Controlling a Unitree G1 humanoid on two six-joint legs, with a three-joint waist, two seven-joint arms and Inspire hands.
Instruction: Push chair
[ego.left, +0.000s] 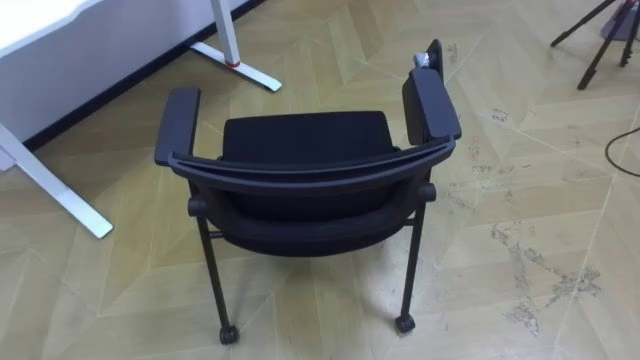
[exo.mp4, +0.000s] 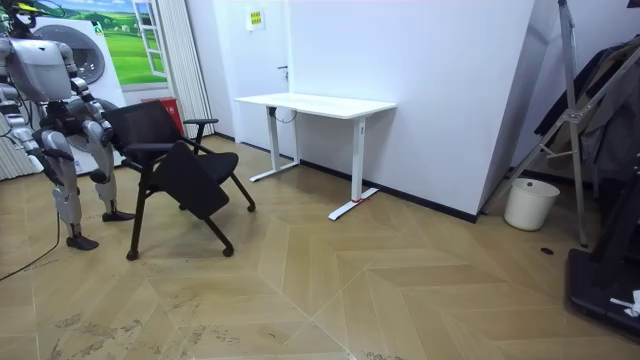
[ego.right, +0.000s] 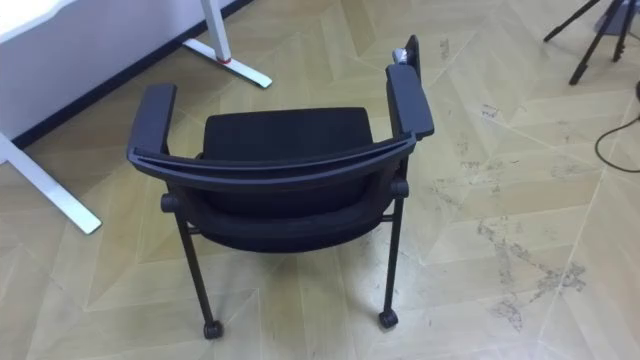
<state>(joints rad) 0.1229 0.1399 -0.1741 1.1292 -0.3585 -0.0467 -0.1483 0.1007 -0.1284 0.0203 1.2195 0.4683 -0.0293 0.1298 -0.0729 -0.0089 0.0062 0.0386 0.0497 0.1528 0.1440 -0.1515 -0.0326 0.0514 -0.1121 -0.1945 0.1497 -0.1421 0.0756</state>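
One black chair (ego.left: 305, 140) from above, room view adds robot behind, robot hand state unclear.

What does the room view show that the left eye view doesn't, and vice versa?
Room view: the robot standing behind the chair, the whole white desk against the wall, and a white bucket. Left eye view: the seat seen from above, and dark tripod legs beyond the chair. Both: the black chair, the desk and the wooden floor.
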